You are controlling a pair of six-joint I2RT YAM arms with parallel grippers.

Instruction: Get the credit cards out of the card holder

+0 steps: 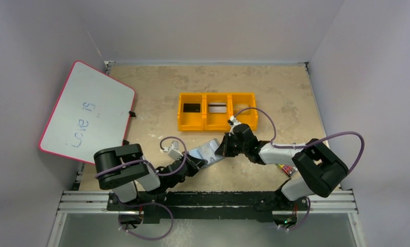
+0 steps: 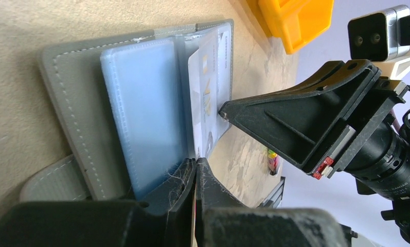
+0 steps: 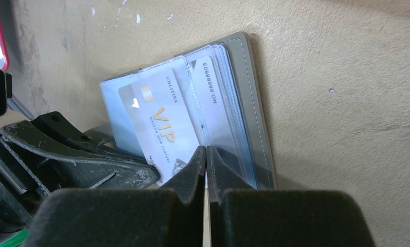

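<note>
The card holder (image 1: 207, 151) lies open on the table between my two grippers, grey cover (image 2: 71, 108) down and pale blue pockets (image 2: 146, 108) up. A pale beige card (image 3: 161, 121) marked VIP sticks partly out of a pocket; it also shows in the left wrist view (image 2: 207, 92). My right gripper (image 1: 225, 149) is shut at this card's lower edge (image 3: 206, 152). My left gripper (image 1: 195, 163) is shut on the VIP card's near corner. A black card (image 1: 192, 107) and a silver-white card (image 1: 218, 108) lie in the yellow bin.
The yellow three-part bin (image 1: 217, 123) stands just behind the holder. A pink-rimmed whiteboard (image 1: 87, 110) leans at the far left. A pack of coloured crayons (image 1: 284, 169) lies under the right arm. Walls close in the table on three sides.
</note>
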